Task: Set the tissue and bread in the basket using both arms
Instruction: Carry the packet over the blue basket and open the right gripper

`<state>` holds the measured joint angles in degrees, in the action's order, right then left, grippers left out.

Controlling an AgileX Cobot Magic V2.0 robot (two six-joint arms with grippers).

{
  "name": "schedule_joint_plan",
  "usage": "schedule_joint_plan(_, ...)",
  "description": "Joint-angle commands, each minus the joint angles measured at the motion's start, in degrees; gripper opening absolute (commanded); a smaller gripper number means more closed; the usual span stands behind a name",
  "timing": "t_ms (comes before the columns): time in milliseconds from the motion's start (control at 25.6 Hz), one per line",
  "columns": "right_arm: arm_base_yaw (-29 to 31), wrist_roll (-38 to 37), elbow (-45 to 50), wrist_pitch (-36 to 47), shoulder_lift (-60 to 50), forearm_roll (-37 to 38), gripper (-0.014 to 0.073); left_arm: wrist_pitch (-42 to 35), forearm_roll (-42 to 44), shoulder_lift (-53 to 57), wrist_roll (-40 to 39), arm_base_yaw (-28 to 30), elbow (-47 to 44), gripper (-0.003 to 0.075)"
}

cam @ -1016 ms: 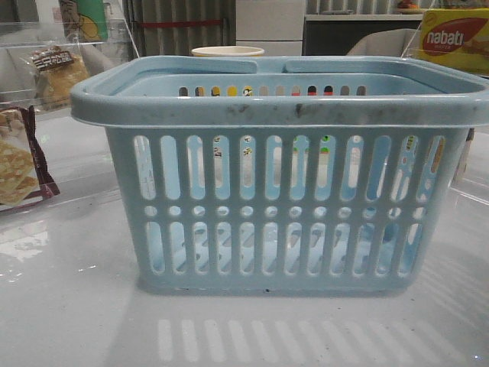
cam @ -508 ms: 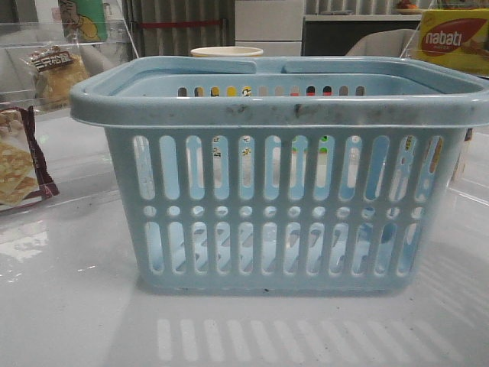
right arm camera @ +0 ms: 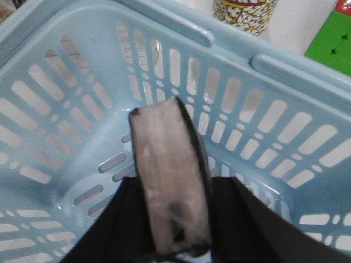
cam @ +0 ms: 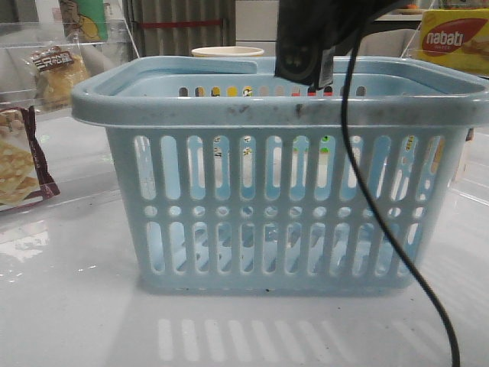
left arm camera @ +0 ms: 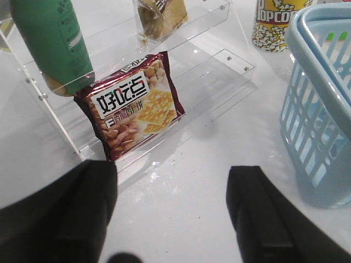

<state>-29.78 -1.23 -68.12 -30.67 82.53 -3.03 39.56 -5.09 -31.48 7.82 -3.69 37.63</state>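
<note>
Right fingers [right arm camera: 170, 219] pinch the flat tissue [right arm camera: 170, 181] edge-on over the pale-blue basket [right arm camera: 66, 109]; left fingers [left arm camera: 175, 213] spread wide, holding nothing.

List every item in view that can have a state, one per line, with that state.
basket: upright on the table, nothing lying on its floor
tissue: clamped in the right gripper, hanging over the basket's inside
right gripper: shut on the tissue
left gripper: open, holding nothing, above the table
cracker packet: sealed, leaning on the clear shelf
bread: wrapped, on the clear shelf
popcorn cup: upright beside the basket
</note>
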Motion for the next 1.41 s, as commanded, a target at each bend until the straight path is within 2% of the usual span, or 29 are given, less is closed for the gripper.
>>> schedule_joint_plan(0,0.00,0.22,-1.56,5.62,-0.46,0.68,0.0571,-4.71,-0.71,-0.44,-0.04,0.11,1.67,0.0487)
schedule_joint_plan(39,0.00,0.22,-1.56,5.97,-0.46,1.31,0.0627,-4.71,-0.71,-0.44,-0.04,0.11,1.67,0.0487)
schedule_joint_plan(78,0.00,0.22,-1.62,5.97,-0.85,1.74,0.0628,-4.71,-0.97,-0.44,-0.04,0.11,1.67,0.0487)
schedule_joint_plan(234,0.00,0.22,-0.73,5.18,-5.59,2.41,0.0563,-6.21,-2.71,-0.82,-0.04,0.11,1.67,0.0487)
schedule_joint_plan(430,0.00,0.22,3.04,5.25,-12.78,2.41,0.0552,-8.72,-2.85,-3.48,0.07,0.11,2.53,0.0494)
schedule_joint_plan(625,0.00,0.22,7.72,5.30,-20.64,3.03,0.0552,-9.38,-4.94,-8.34,3.55,0.01,5.55,0.0568)
schedule_joint_plan(820,0.00,0.22,11.61,5.30,-27.30,3.03,0.0552,-11.24,-5.91,-15.32,4.22,0.01,8.96,0.0635)
schedule_joint_plan(1094,0.00,0.22,14.66,4.99,-32.15,3.03,0.0552,-14.05,-6.01,-26.98,4.24,0.01,14.67,0.0636)
schedule_joint_plan(1367,0.00,0.22,14.82,3.81,-32.29,3.03,0.0552,-16.70,-6.01,-40.00,4.35,0.01,23.21,0.0636)
